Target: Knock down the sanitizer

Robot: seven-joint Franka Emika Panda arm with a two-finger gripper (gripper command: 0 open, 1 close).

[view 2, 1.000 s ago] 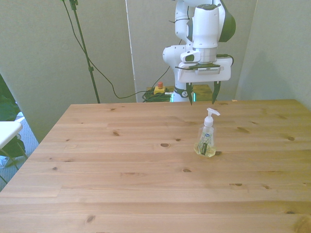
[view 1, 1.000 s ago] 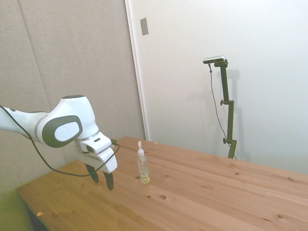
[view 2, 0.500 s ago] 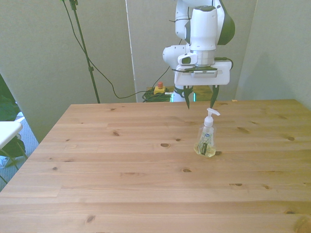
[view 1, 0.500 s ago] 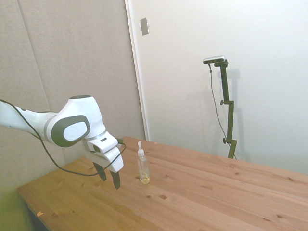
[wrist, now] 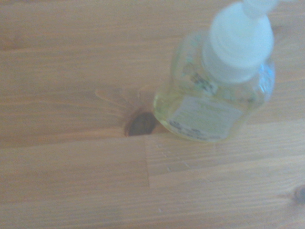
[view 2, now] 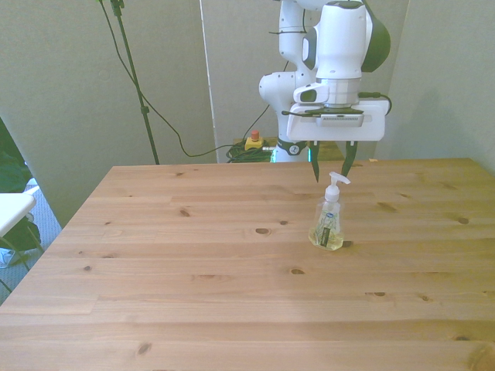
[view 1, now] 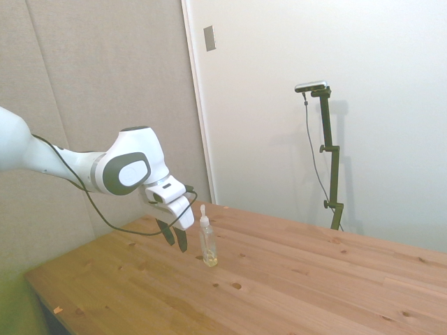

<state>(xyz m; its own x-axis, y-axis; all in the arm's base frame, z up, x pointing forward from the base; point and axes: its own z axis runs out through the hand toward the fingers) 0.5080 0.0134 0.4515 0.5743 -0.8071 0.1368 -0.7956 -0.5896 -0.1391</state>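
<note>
The sanitizer is a small clear bottle with a white pump nozzle and a little yellowish liquid. It stands upright on the wooden table, right of middle in the front view. In the side view the sanitizer rises just to the right of my gripper. My gripper hangs open behind the bottle's nozzle, its two dark fingers pointing down with nothing between them. The wrist view looks down on the sanitizer, blurred, beside a dark knot in the wood.
A black cable loops under the arm's wrist. Bare wooden table stretches toward the front view's left and toward the near edge.
My gripper has moved toward the sanitizer, to the right in both views, and now hangs just behind its nozzle. The bottle has not moved.
</note>
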